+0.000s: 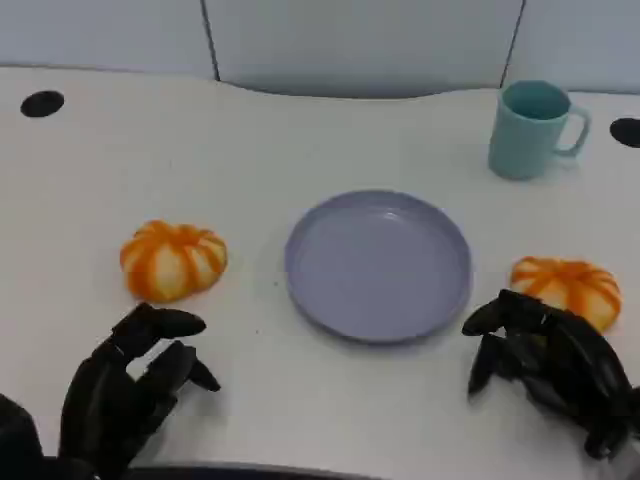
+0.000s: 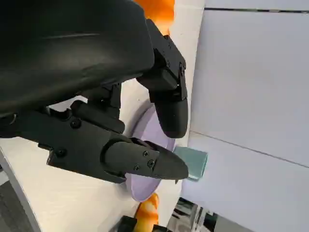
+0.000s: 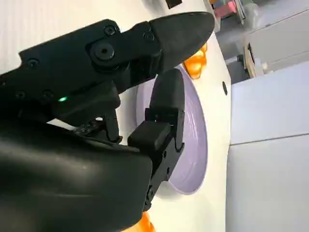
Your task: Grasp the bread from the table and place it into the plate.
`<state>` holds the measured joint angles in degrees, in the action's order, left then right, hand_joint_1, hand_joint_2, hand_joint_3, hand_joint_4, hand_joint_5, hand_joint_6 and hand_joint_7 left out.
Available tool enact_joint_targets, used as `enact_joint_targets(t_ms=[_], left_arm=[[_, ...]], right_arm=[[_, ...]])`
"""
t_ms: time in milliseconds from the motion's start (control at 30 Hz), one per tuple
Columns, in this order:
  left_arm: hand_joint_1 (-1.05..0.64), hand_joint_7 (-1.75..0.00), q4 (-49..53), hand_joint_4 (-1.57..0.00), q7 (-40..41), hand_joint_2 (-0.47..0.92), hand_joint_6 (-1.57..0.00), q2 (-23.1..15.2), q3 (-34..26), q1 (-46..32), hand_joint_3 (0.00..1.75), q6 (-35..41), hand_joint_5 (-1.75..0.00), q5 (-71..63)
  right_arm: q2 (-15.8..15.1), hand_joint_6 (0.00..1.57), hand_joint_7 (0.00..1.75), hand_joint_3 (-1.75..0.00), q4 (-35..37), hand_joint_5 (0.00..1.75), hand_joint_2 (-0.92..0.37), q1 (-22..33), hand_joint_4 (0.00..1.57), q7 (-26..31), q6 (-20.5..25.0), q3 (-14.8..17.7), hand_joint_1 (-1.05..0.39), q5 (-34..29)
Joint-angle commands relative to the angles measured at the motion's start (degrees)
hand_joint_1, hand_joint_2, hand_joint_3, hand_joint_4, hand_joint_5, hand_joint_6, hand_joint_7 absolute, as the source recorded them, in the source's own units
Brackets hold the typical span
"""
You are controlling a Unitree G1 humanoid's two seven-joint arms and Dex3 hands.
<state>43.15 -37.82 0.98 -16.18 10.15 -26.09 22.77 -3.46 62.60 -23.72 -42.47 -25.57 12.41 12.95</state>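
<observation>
At the near right edge of the counter (image 1: 300,140), the right bread (image 1: 567,285) is partly hidden behind the right robot hand (image 1: 548,362), whose black fingers cover its near side; whether they touch it cannot be told. In the right wrist view the same bread shows as a small orange sliver (image 3: 136,223) at the picture's lower edge, and the hand's shell blocks much of the scene. In the left wrist view the left bread is cut off at the picture's top edge (image 2: 158,10), and the cup (image 2: 192,162) peeks out behind a fingertip.

The right robot hand rests low over the counter, fingers curled loosely and apart, holding nothing. The left robot hand (image 1: 128,385) lies at the near left, fingers spread and slightly bent, also holding nothing, a little apart from the left bread (image 1: 172,259).

The two orange-and-white striped breads lie on the counter to either side of the purple plate (image 1: 378,264), neither touching it. A teal cup (image 1: 533,128) stands upright beyond the plate to the right.
</observation>
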Motion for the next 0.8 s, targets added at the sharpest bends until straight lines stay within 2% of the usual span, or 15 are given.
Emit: enact_joint_targets(t_ms=[33,800], left_arm=[[-0.65,-1.26,0.0,-0.55,0.0,0.92,-0.47,-0.8,0.1,-0.6,0.16,-0.9,-1.72,-0.4],[-0.64,-1.27,-1.0,-0.54,-0.4,0.92,-0.47,-0.7,0.2,-1.5,0.16,-0.4,-1.72,0.2]], right_arm=[[-0.5,0.73,1.07,-0.1,-0.1,1.57,-0.92,1.8,0.63,0.3,0.8,-0.2,-0.57,0.0],[-0.2,0.71,1.08,-0.11,-1.1,1.56,-0.92,2.6,0.64,0.0,1.6,-0.3,-0.56,1.0]])
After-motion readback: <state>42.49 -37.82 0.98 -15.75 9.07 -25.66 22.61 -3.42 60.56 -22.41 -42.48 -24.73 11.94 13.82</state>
